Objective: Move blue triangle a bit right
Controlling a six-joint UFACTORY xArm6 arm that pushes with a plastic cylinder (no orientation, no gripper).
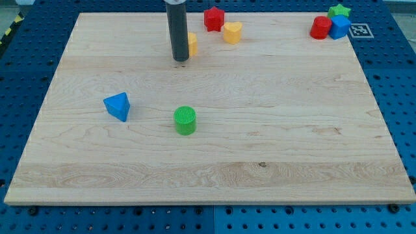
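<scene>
The blue triangle [117,106] lies on the wooden board [273,130] at the view's left, about midway down. My tip [181,60] is near the view's top, well above and to the right of the blue triangle and apart from it. The rod stands just left of a yellow block [192,44] and partly hides it. A green cylinder [185,120] stands to the right of the blue triangle, a little lower.
A red star-like block [214,19] and a yellow block [232,32] sit at the top middle. A red block [320,28], a blue cube [339,27] and a green star [338,11] cluster at the top right corner.
</scene>
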